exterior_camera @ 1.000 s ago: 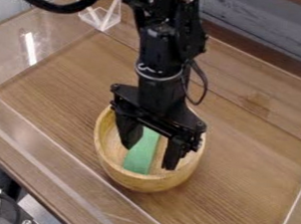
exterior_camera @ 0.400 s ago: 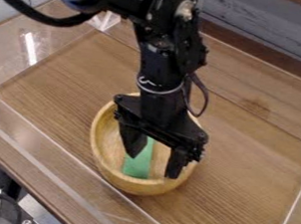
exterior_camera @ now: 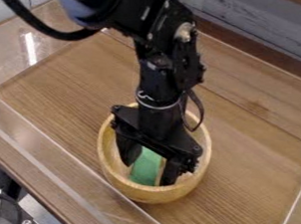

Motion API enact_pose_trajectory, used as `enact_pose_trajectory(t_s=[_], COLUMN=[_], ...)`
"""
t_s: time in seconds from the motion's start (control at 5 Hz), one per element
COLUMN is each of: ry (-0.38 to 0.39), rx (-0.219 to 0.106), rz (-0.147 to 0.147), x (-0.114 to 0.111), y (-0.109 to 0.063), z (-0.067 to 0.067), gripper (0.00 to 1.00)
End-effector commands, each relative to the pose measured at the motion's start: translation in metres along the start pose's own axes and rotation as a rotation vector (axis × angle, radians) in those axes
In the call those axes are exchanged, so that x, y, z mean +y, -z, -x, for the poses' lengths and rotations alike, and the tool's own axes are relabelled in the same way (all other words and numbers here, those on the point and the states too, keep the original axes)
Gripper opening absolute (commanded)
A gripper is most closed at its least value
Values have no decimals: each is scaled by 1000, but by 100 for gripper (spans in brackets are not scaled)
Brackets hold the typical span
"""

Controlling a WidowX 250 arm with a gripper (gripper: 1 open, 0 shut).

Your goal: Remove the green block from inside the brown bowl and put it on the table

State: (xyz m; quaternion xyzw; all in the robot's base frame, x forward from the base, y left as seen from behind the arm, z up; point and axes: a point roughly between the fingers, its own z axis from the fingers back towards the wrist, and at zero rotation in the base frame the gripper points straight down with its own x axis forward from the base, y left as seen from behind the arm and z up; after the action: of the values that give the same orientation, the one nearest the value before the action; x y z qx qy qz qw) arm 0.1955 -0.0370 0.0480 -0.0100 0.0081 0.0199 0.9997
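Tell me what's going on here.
A single robot arm is reaching straight down into the brown bowl on the table. Its gripper is open, with the fingers on either side of the green block lying inside the bowl. The jaws haven't closed, so the block is not yet gripped or lifted out.

A lab test rig: a wood-grain table (exterior_camera: 245, 123) boxed by clear acrylic walls (exterior_camera: 49, 159).
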Motion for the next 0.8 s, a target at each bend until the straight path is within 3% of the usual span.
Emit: enact_pose_trajectory(t_s=[0.0,0.6], ry=[8,-4], rx=[-35,-46], rz=[-2,-11], x=[-2,-2], y=[-1,12], z=[-6,-11], gripper=[100,100])
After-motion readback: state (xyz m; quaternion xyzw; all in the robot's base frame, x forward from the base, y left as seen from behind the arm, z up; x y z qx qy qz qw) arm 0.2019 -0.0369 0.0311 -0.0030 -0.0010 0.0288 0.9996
